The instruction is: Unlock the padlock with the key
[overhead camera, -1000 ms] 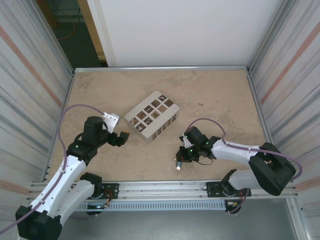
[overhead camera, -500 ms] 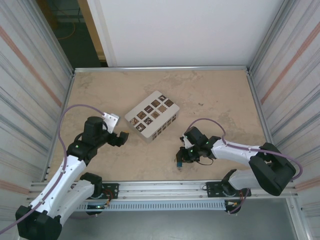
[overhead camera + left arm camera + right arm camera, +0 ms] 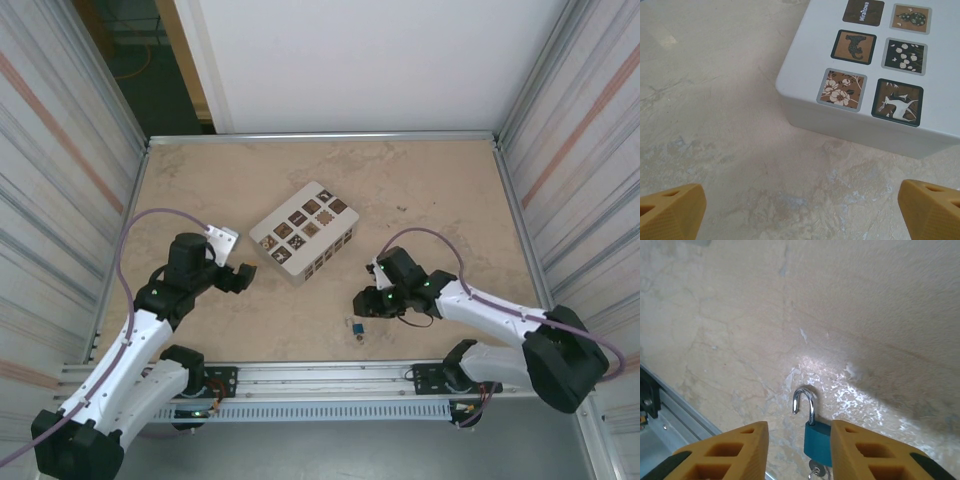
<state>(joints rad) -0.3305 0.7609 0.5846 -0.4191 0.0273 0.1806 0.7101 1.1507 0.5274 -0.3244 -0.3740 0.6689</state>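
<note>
Right wrist view puts the padlock [image 3: 818, 442] nearest us, lying flat on the table [image 3: 865, 315] close to the metal rail [image 3: 670, 412] at the near edge. Its pale shackle [image 3: 807, 402] is hooked open with one end free, so we judge the lock already released. A small metal glint at its base looks like the key [image 3: 814, 471] seated in the lock, though it is too small to be sure. The right gripper [image 3: 800, 432] is spread and pinches nothing, with the padlock between its fingers in this view. We cannot tell whether the blue body touches the right-hand finger. Our worries start here. A careless squeeze or downward press could snap the shackle shut again. A sideways nudge could slide the lock toward the rail, and a bump could knock the key out. Further off, the left gripper [image 3: 800, 210] is also spread and holds nothing. It hangs just short of the white box [image 3: 810, 70], which a forward sweep would shove. We count one padlock, one key, two grippers and one box, with six brown tiles [image 3: 841, 89] showing to the left wrist.
</note>
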